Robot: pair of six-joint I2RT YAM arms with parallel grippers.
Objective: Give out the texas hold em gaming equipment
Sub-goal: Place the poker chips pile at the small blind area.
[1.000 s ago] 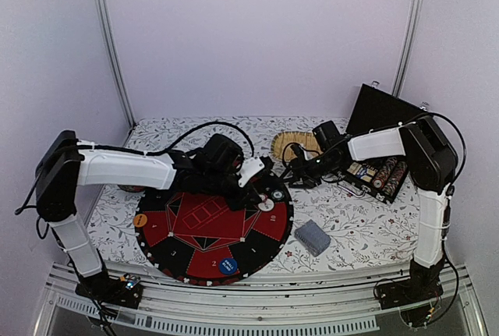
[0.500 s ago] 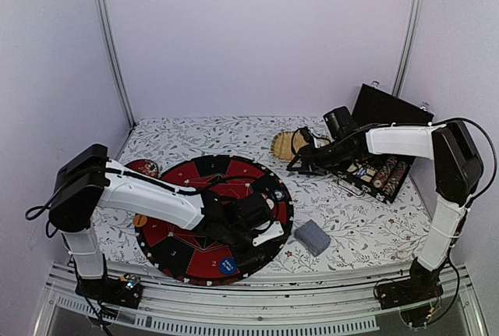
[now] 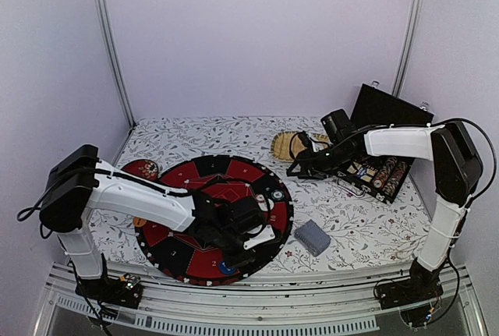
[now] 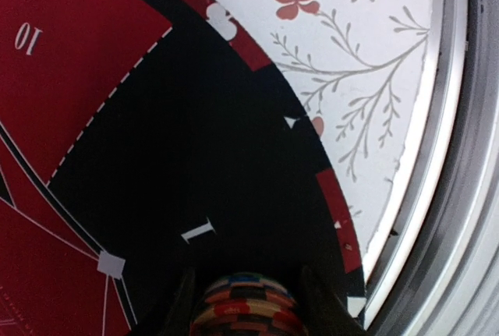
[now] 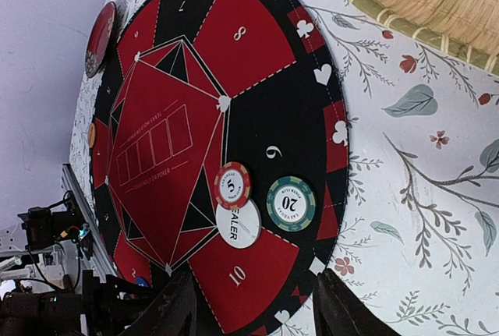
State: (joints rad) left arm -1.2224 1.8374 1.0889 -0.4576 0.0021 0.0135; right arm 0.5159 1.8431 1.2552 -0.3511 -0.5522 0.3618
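Note:
In the left wrist view my left gripper [image 4: 248, 316] is shut on a small stack of poker chips [image 4: 248, 301], striped red, cream and blue, just above the black sector marked 1. From above, it [image 3: 248, 247] hangs over the near edge of the round red-and-black poker mat [image 3: 204, 223]. My right gripper [image 3: 297, 168] hovers between the mat and the straw tray, open and empty. Its own view shows a red 5 chip [image 5: 232, 185], a white dealer button [image 5: 238, 224] and a green 20 chip [image 5: 291, 203] lying on the mat. A grey-blue card deck [image 3: 312, 237] lies right of the mat.
An open black case [image 3: 380, 171] with rows of chips stands at the right. The woven straw tray [image 3: 290, 143] is behind the right gripper. A red patterned dish [image 3: 143, 168] and an orange button [image 3: 139, 221] are at the mat's left. The table's front rail [image 4: 460, 157] is close.
My left arm has swung from the mat's right side to its near edge, carrying the chip stack. The right gripper has risen a little between the mat and the straw tray.

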